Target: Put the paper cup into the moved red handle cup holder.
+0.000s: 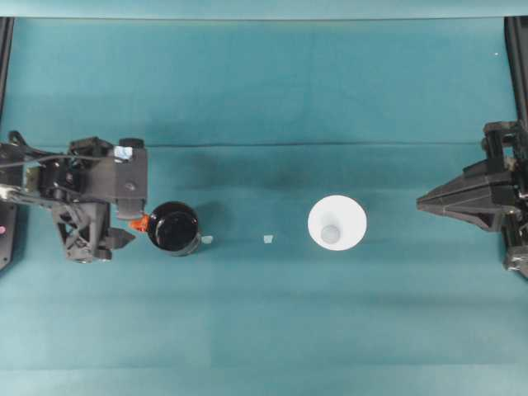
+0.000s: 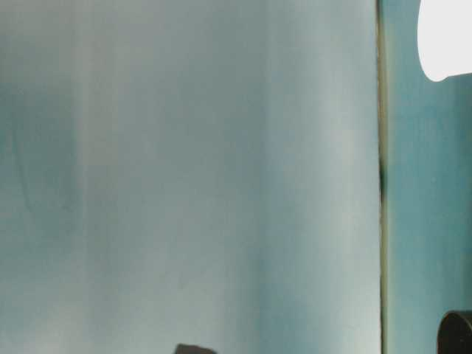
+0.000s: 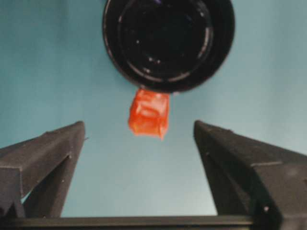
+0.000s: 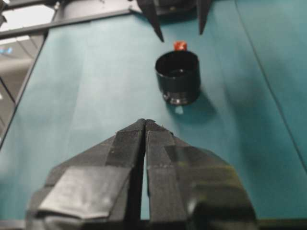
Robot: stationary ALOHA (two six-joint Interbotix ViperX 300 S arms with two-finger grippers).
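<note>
We note the holder (image 3: pixel 169 43) ahead of the left claw (image 3: pixel 139 139): glossy black inside, crinkled orange-red tab (image 3: pixel 149 113); matt white paper cup (image 1: pixel 337 223).

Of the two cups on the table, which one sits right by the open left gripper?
The red handle cup holder: black, with its orange-red tab pointing at the left gripper. The white paper cup stands apart, toward the right.

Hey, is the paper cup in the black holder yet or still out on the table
Out. The paper cup stands by itself on the teal table, well apart from the red handle cup holder, whose glossy black inside is empty.
</note>
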